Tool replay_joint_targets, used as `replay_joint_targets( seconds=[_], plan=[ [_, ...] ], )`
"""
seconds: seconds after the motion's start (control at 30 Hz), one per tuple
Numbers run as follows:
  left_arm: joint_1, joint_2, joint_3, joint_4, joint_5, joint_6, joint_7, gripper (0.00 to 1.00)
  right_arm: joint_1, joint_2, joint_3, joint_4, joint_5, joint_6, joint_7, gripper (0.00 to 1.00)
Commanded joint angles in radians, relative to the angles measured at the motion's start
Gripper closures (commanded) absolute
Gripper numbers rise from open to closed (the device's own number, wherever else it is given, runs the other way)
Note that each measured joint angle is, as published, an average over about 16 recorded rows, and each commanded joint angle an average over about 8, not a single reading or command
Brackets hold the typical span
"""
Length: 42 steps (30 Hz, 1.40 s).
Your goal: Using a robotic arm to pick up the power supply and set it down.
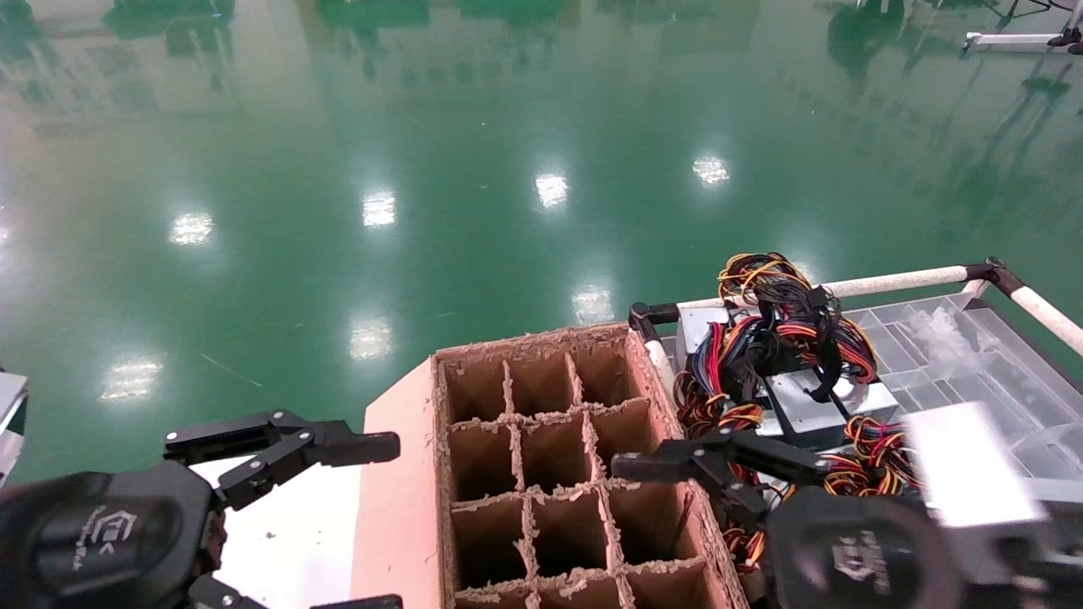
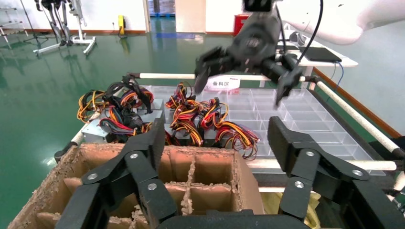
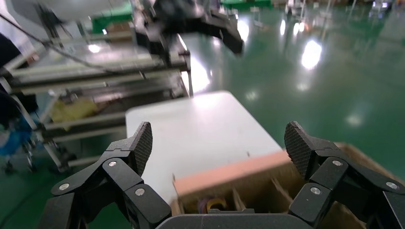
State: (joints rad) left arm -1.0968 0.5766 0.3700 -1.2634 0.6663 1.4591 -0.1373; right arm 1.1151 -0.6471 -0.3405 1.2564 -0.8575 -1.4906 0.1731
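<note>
The power supply (image 1: 808, 404), a silver-grey box, lies in the clear tray (image 1: 981, 355) at the right among looped red, yellow and black wires (image 1: 876, 461). From the left wrist it shows beyond the carton (image 2: 191, 125). My right gripper (image 1: 668, 516) hangs open and empty at the carton's right edge, beside the tray and short of the power supply. It also shows above the tray as the right gripper (image 2: 241, 90) and over the carton as the right gripper (image 3: 218, 140). My left gripper (image 1: 381, 524) is open and empty over the white table at the carton's left; in its own view the left gripper (image 2: 217, 136) faces across the carton.
A brown cardboard carton (image 1: 398, 491) with divider cells stands between the two grippers beside the white table (image 1: 288, 524). Another grey box (image 1: 700, 326) with a tall black-blue-red cable bundle (image 1: 783, 326) sits at the tray's far corner. A white padded rail (image 1: 897, 279) frames the tray.
</note>
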Motion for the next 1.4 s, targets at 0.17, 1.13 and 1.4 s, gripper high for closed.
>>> replay_joint_targets(
  seconds=[0.17,1.13,1.4],
  plan=[
    [0.0,0.0,0.0,0.0,0.0,0.0,0.0,1.0,0.059,-0.055,-0.07,-0.039,-0.131,-0.013,-0.015,0.0],
    [0.0,0.0,0.0,0.0,0.0,0.0,0.0,0.01,0.318,-0.368,-0.361,-0.311,-0.442,-0.069,-0.1,1.0],
    [0.0,0.0,0.0,0.0,0.0,0.0,0.0,0.0,0.343,-0.407,-0.398,-0.384,-0.464,-0.065,-0.126,1.0]
  ],
)
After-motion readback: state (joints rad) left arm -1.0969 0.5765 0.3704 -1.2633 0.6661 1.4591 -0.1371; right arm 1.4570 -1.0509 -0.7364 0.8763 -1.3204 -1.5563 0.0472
